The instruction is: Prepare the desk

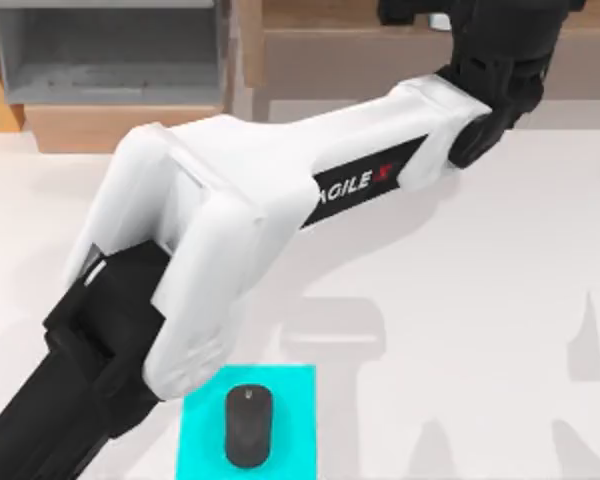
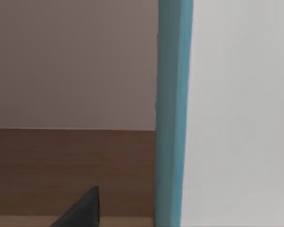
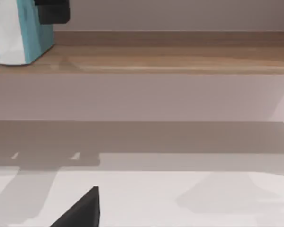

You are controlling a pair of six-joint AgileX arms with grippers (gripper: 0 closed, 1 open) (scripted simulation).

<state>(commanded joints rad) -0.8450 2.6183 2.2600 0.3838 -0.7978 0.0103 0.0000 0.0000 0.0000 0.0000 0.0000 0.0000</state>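
The left claw (image 1: 490, 45) reaches over the wooden shelf (image 1: 400, 45) at the far right, against an upright teal-and-white book (image 2: 175, 113); its finger state cannot be told. The white surface (image 1: 460, 300) lies below, toward the camera.

The desk (image 1: 460, 300), a broad, flat, matte white tabletop, is seen spread level across the top view, with grey shadows cast over its right half.
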